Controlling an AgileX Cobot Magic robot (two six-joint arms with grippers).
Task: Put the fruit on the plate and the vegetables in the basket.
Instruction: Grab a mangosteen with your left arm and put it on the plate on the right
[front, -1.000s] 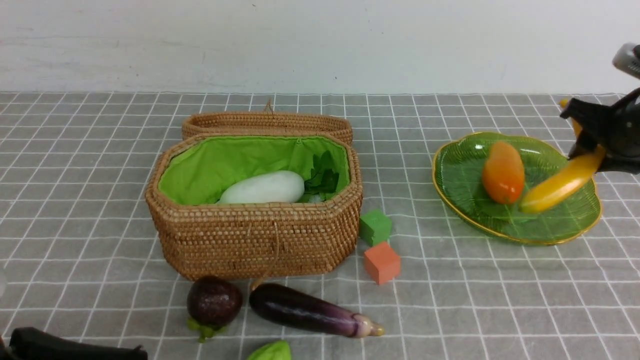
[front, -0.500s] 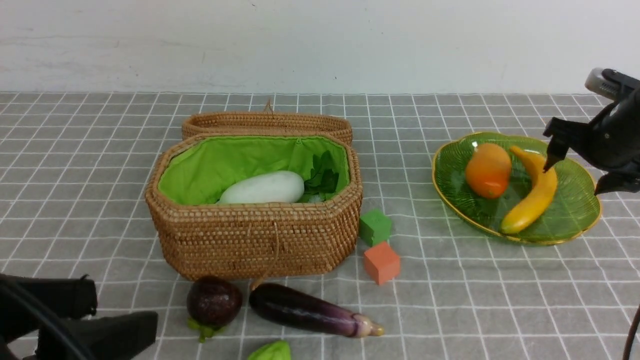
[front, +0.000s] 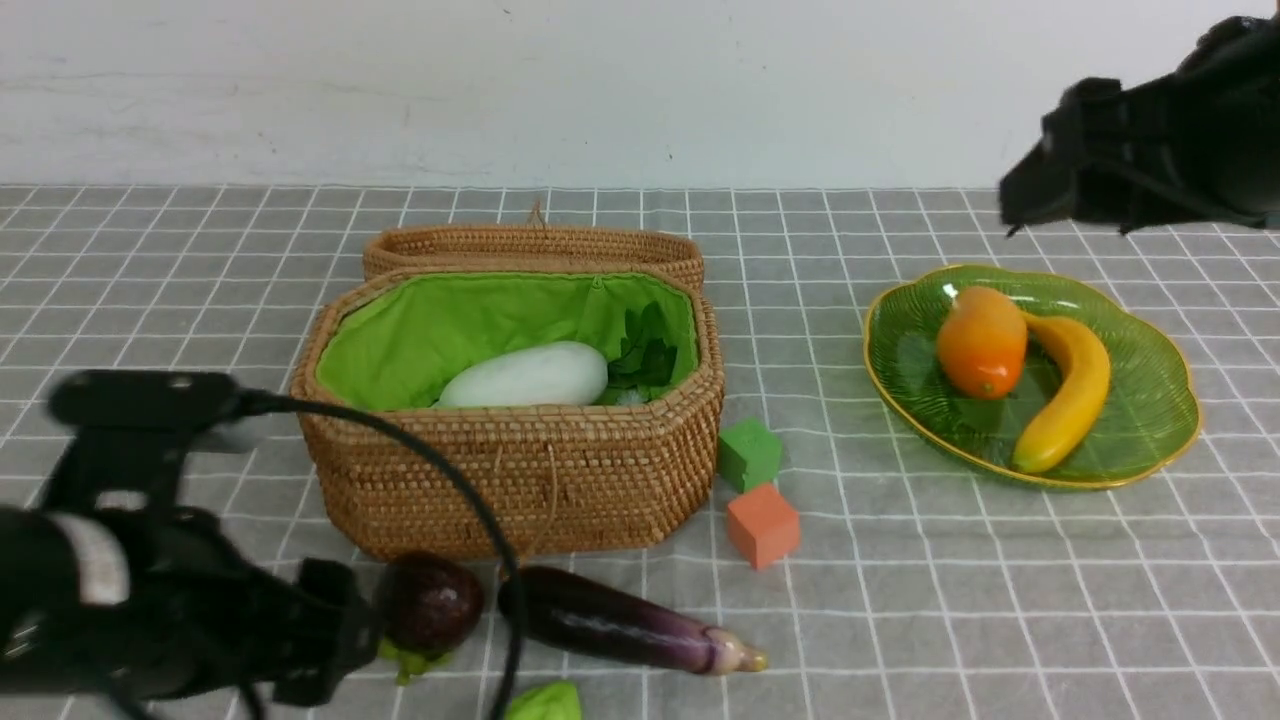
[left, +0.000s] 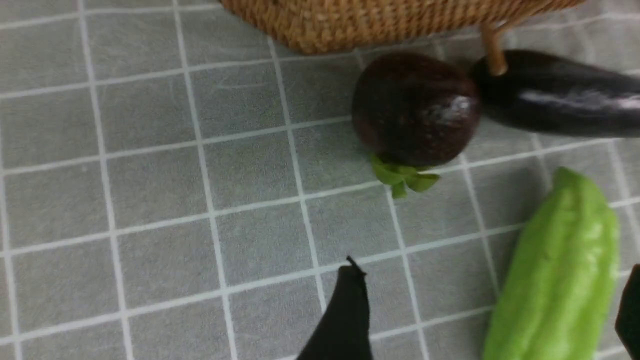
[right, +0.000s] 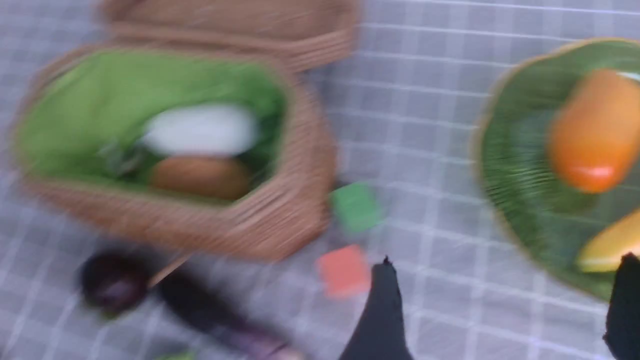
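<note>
The banana (front: 1075, 395) and the orange-yellow fruit (front: 982, 340) lie on the green plate (front: 1150, 450). My right gripper (front: 1030, 170) hangs high near the plate, open and empty (right: 502, 300). The open basket (front: 510, 480) holds a white vegetable (front: 525, 376), dark green leaves (front: 645, 355) and a tan-orange one (right: 200, 176). In front of it lie the round dark purple fruit (front: 432, 600), the eggplant (front: 620, 620) and a long light green vegetable. My left gripper (front: 345, 640) is just left of the purple fruit, open. In the left wrist view the light green vegetable lies between its fingers (left: 350, 310).
A green cube (front: 750, 453) and an orange cube (front: 763, 524) sit on the grey checked cloth between basket and plate. The basket's lid (front: 535, 245) lies folded back behind it. A white wall closes off the far side. The left arm's cable (front: 470, 500) arcs in front of the basket.
The banana went from my right gripper onto the plate. That gripper opened and rose up and toward the front camera. My left arm came in from the lower left toward the purple fruit and opened.
</note>
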